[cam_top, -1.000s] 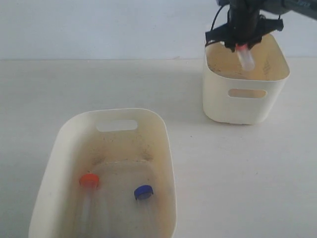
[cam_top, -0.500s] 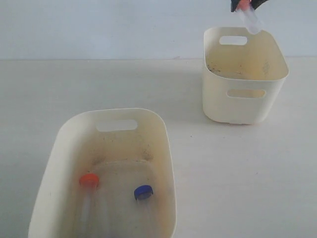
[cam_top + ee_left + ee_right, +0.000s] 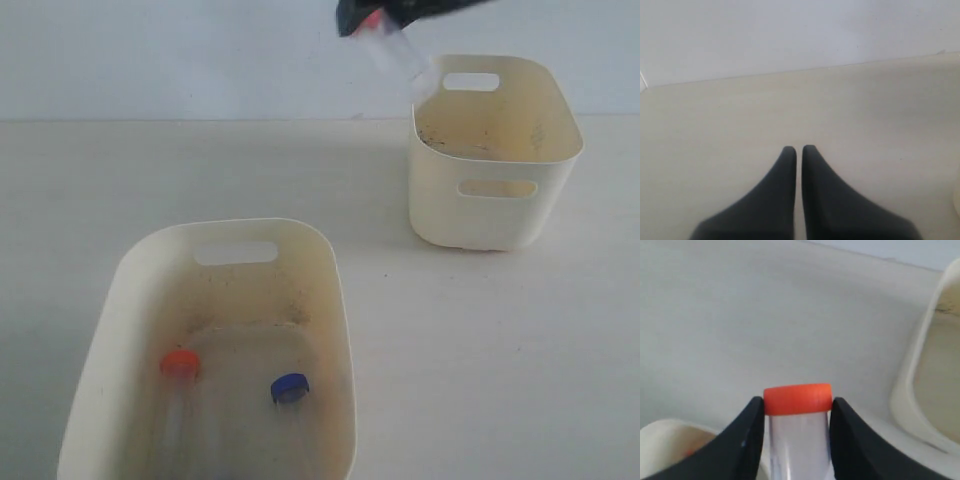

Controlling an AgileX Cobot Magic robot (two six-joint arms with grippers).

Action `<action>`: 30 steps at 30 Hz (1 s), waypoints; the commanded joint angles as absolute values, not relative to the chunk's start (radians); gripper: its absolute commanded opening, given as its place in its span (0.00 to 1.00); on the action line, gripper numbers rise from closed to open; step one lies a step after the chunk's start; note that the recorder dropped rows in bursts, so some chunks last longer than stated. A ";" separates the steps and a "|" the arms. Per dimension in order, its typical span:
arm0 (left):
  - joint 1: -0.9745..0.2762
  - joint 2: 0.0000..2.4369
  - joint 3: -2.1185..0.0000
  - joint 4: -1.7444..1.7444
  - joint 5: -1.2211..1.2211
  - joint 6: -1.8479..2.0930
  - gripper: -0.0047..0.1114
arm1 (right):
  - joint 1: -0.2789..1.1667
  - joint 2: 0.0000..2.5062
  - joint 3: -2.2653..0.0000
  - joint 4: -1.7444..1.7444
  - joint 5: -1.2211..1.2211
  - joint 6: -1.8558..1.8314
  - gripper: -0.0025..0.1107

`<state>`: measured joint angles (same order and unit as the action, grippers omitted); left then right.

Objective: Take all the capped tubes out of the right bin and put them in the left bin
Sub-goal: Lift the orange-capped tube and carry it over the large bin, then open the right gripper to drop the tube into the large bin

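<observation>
R gripper (image 3: 365,18): up high at the top of the exterior view, jaws clamped on the held tube (image 3: 398,52) right at the neck.
Held tube: in the air, tilted, cap end up in the jaws, clear body slanting down toward the right bin (image 3: 495,215). It sits just off that bin's near-left rim corner and well apart from the left bin (image 3: 330,290).
Grip pt: on the wrist cam the fingers flank the orange cap (image 3: 797,399) on both sides, body hanging below. Good spot, I'd say, as the cap looks a touch wider than the body and should act as a stop.
Handling: prob. very light, stiff plastic, smooth and a bit slippery. It shouldn't crush, but it could swing or slide if the squeeze is weak.
Left bin: two already in, the orange-capped tube (image 3: 181,363) and the blue-capped tube (image 3: 290,387), lying near each other on the speckled floor.
Right bin: no tubes showing, tho the front wall hides part of the floor, so can't swear to it.
L gripper (image 3: 799,150): jaws pressed together, nothing btwn them, over bare table (image 3: 865,115).
</observation>
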<state>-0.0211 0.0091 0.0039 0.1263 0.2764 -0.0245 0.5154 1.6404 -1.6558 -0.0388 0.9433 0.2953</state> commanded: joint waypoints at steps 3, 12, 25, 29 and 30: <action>-0.020 0.007 0.000 0.120 0.261 -0.036 0.08 | 0.671 1.583 -1.406 0.103 0.728 0.266 0.02; -0.020 0.007 0.000 0.120 0.261 -0.036 0.08 | 0.773 1.583 -1.177 0.102 0.495 0.410 0.02; -0.020 0.007 0.000 0.120 0.261 -0.036 0.08 | 0.821 1.583 -1.145 0.123 0.460 0.319 0.80; -0.020 0.007 0.000 0.120 0.261 -0.036 0.08 | 0.821 1.583 -1.145 0.123 0.462 0.319 0.74; -0.020 0.007 0.000 0.120 0.261 -0.036 0.08 | 0.821 1.583 -1.145 0.123 0.462 0.319 0.67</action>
<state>-0.0211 0.0091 0.0039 0.1263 0.2764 -0.0245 0.8174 1.5910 -1.1485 0.1230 0.4709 0.3314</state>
